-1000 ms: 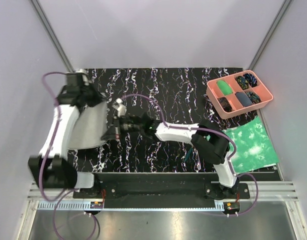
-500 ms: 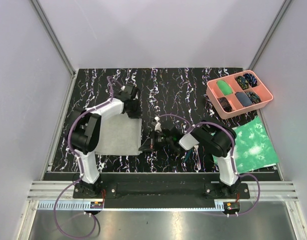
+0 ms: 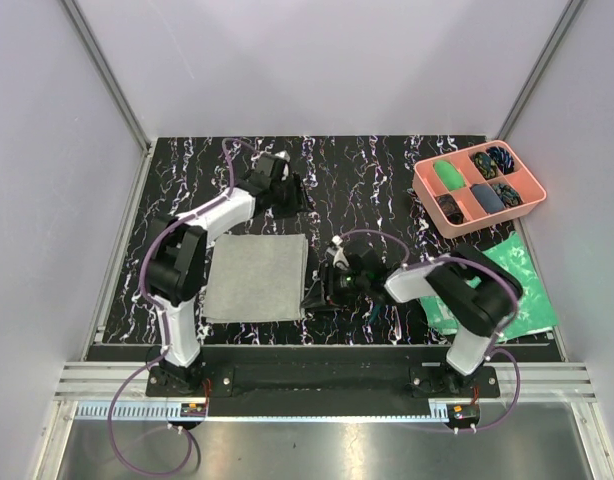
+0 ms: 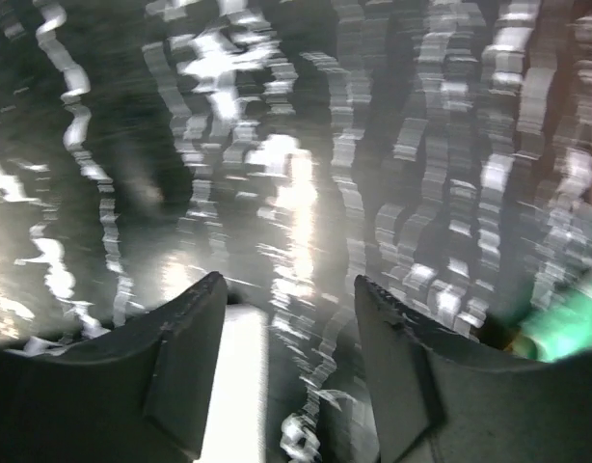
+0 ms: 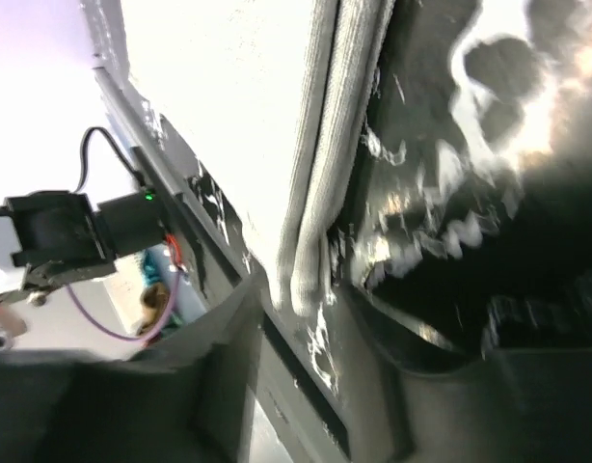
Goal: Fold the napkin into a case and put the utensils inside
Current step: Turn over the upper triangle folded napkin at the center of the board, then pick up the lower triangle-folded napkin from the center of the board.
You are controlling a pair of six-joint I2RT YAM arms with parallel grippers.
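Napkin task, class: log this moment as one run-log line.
napkin: folded, flat on table | left gripper: open, empty, past napkin's far edge | right gripper: open, at napkin's right edge

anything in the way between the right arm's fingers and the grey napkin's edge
Nothing visible. The plain light-grey cloth napkin lies flat on the black marbled mat, and its layered right edge sits directly ahead of the right arm's open fingers, with nothing between them.

no readable text, labels or numbers anywhere
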